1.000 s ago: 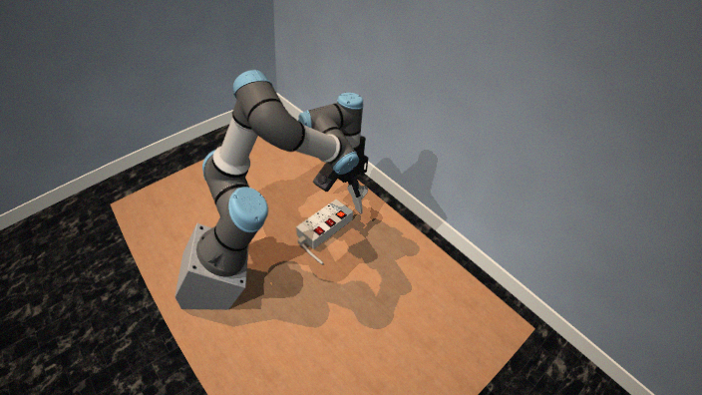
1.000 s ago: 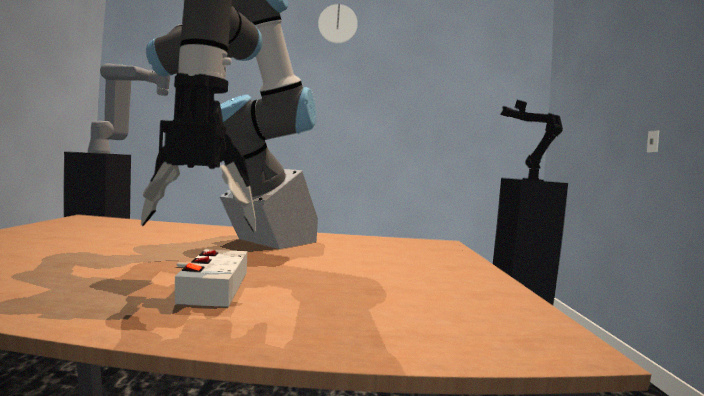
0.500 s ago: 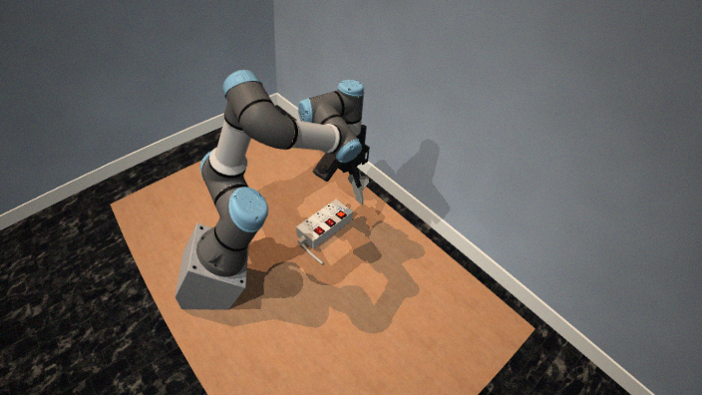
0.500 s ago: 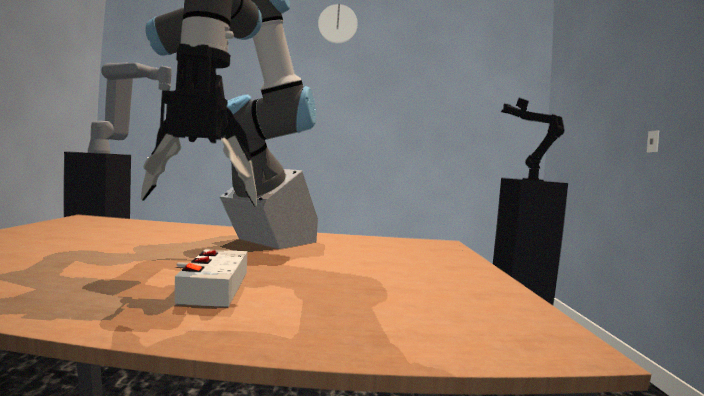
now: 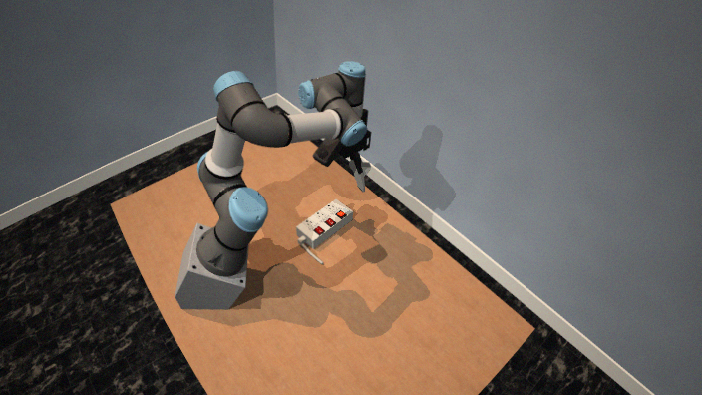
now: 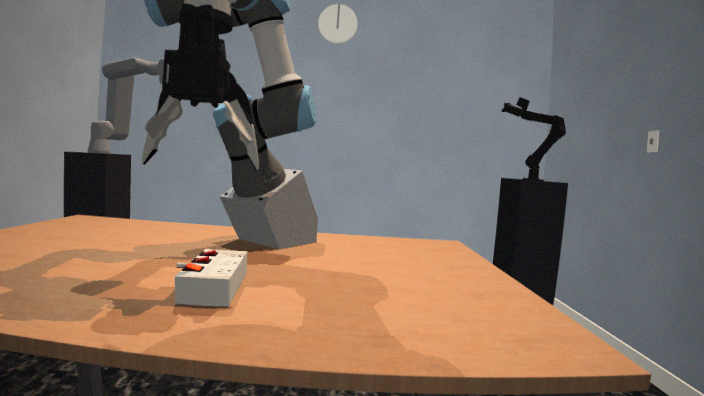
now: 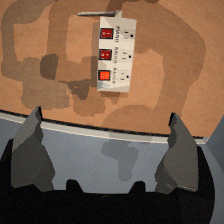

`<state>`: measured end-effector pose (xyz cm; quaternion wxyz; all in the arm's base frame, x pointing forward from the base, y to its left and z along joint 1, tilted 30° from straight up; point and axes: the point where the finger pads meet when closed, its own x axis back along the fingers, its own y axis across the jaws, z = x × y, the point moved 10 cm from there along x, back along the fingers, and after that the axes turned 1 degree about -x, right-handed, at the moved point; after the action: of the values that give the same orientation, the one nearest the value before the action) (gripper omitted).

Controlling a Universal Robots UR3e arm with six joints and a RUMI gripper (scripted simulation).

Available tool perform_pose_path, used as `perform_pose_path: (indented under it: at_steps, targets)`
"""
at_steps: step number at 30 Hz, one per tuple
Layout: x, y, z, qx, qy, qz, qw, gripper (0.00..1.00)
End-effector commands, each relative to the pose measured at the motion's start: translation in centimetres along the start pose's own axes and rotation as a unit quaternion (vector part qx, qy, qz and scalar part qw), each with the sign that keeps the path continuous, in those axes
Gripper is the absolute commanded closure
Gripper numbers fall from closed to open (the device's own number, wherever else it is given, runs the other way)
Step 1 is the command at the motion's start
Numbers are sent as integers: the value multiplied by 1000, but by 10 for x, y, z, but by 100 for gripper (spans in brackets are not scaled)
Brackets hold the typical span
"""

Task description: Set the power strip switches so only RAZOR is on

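On the table (image 5: pixel 424 349) (image 6: pixel 450 320) we see smooth, matt orange-brown wood. Upon it, the power strip (image 5: pixel 310 234) (image 6: pixel 202 292) (image 7: pixel 108 85) looks like matt off-white plastic, its switches (image 5: pixel 330 222) (image 6: pixel 193 267) (image 7: pixel 104 54) glossy red. Beside the table we see a smooth, matt wall (image 5: pixel 573 125) (image 6: pixel 425 125) (image 7: pixel 80 155) and dark, mottled flooring (image 5: pixel 75 299) (image 6: pixel 150 380).

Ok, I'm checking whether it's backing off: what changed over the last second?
The gripper rose, moving up and away from the strip. Nothing was taken hold of or let go; its jaws stayed open. The strip stayed put, right way up, with only the RAZOR switch lit.
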<state>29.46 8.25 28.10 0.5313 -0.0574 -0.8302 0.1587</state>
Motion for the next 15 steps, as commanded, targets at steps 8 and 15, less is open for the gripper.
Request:
perform_pose_path:
  at_steps: [8, 15]
  targets:
    - [13, 0, -1, 0, 0, 0, 1000, 0]
    - [13, 0, -1, 0, 0, 0, 1000, 0]
